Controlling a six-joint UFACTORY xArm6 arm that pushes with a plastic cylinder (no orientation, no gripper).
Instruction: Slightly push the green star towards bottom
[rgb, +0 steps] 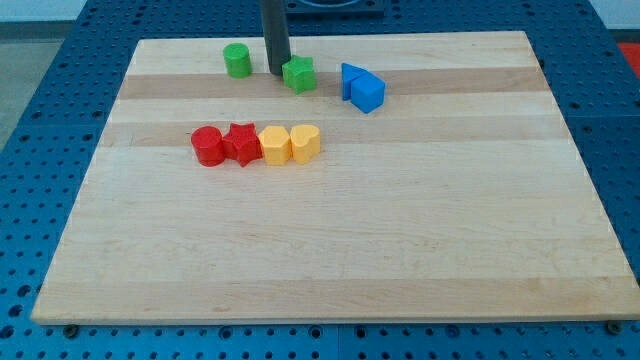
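The green star (299, 75) lies near the top of the wooden board (330, 250), a little left of centre. My tip (277, 71) stands on the board right next to the star's left side, touching or nearly touching it. The dark rod rises from there out of the view's top. A green cylinder (237, 60) lies to the left of my tip, a short gap away.
Two blue blocks (362, 87) lie together right of the green star. Below, a row runs left to right: red cylinder (208, 146), red star (242, 144), yellow block (274, 145), yellow block (305, 143). A blue pegboard (60, 90) surrounds the board.
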